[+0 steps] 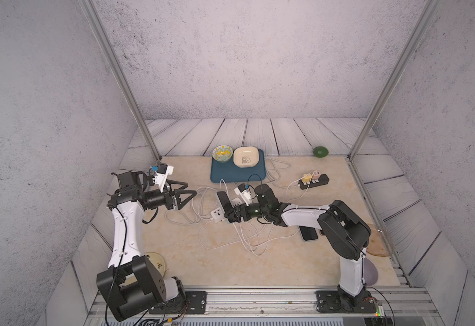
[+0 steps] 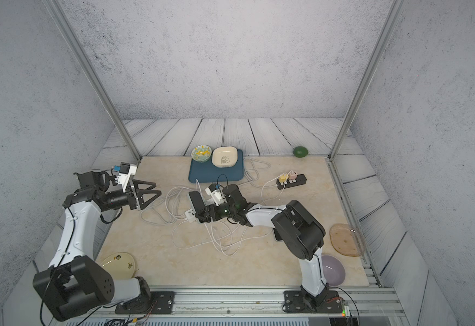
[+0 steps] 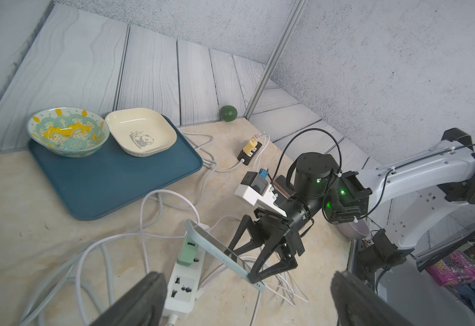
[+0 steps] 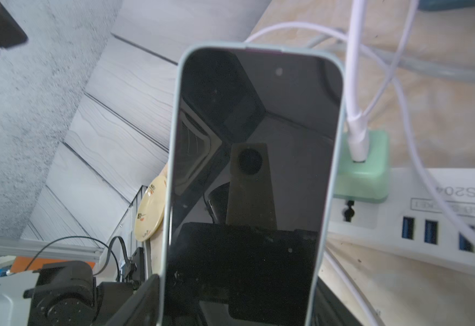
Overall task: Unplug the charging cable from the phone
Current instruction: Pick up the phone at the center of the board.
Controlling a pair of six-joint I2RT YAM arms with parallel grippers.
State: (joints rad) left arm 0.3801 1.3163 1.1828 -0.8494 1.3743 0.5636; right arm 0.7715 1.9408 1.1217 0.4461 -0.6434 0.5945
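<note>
R gripper point(image 3: 242, 265) clamped on the phone point(image 4: 253, 169), tilting it up off the bench point(image 1: 174, 254) just over the white power strip point(image 3: 181, 288) (charging cable point(image 4: 353, 70) sits in the green charger point(image 4: 372, 175) alongside, phone end hidden), L gripper point(image 1: 191, 189) spread wide, empty, well apart.

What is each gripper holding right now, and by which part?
The right gripper holds the phone, its fingers clamping the long side edges at the end nearest the wrist. The left gripper is open and holds nothing.
</note>
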